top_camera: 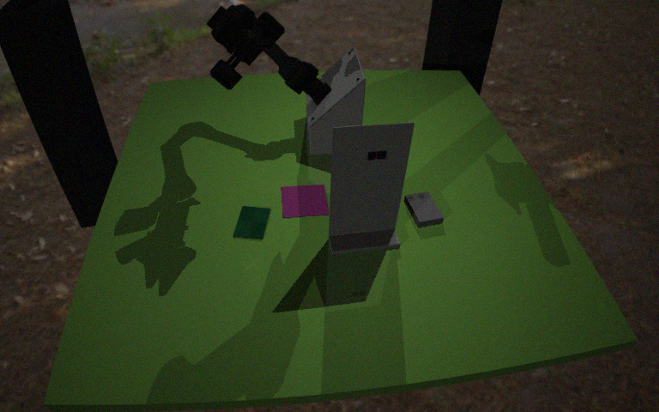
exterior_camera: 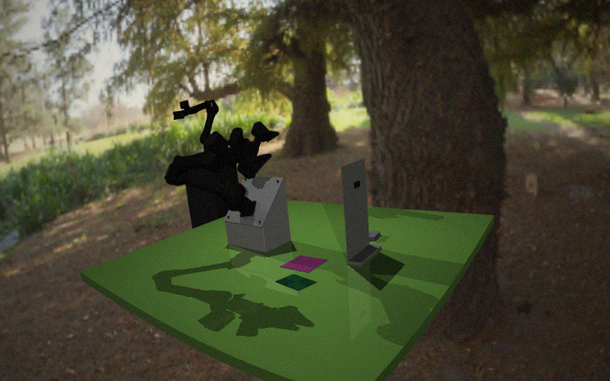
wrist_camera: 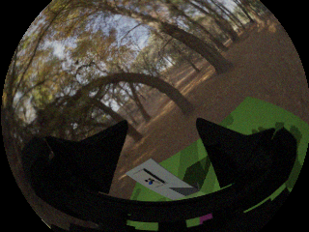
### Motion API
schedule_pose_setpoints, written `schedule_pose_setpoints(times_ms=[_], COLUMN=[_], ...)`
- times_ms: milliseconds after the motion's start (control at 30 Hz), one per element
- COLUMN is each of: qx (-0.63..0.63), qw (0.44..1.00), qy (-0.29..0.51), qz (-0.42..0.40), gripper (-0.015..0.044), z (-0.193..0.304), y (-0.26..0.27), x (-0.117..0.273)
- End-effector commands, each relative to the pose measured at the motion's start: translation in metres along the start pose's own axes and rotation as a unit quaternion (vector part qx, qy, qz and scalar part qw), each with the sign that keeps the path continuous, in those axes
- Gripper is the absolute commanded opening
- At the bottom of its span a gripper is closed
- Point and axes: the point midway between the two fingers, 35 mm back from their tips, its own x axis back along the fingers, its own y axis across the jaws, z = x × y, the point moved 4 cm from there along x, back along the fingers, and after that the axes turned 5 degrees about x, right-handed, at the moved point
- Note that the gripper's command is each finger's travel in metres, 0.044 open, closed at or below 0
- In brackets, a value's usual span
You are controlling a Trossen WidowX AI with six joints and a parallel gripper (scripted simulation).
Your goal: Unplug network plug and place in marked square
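Observation:
The upright panel [top_camera: 364,199] [exterior_camera: 354,220] [wrist_camera: 166,189] stands on a low foot. Two small dark openings show high on it in the top view. In the wrist view a small blue plug [wrist_camera: 150,182] is at the panel's face, below a black bar; its tab is too small to make out. My gripper [exterior_camera: 274,145] [wrist_camera: 162,123] is open and empty, raised above the table and well away from the panel. A magenta square [top_camera: 305,201] [exterior_camera: 303,263] and a dark green square [top_camera: 251,222] [exterior_camera: 295,282] lie on the table; which one is the marked square I cannot tell.
The arm's sloped grey mount [top_camera: 337,116] [exterior_camera: 276,220] stands behind the magenta square in the top view. A small flat grey block [top_camera: 424,209] [exterior_camera: 374,235] lies beside the panel. The green table [top_camera: 462,300] [exterior_camera: 179,323] carries shadows of the arm and panel.

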Motion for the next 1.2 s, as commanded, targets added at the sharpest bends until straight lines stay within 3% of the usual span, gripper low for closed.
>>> schedule_pose_setpoints(times_ms=[0, 300, 1167], qx=[-0.001, -0.053, -0.21], qw=[1.0, 0.998, 0.975], qy=[0.0, 0.018, 0.076], qz=[0.0, -0.005, -0.007], gripper=[0.0374, 0.0156, 0.0156], z=[0.001, 0.033, 0.147], y=[0.0, 0.008, 0.038], x=[-0.001, -0.026, -0.061])
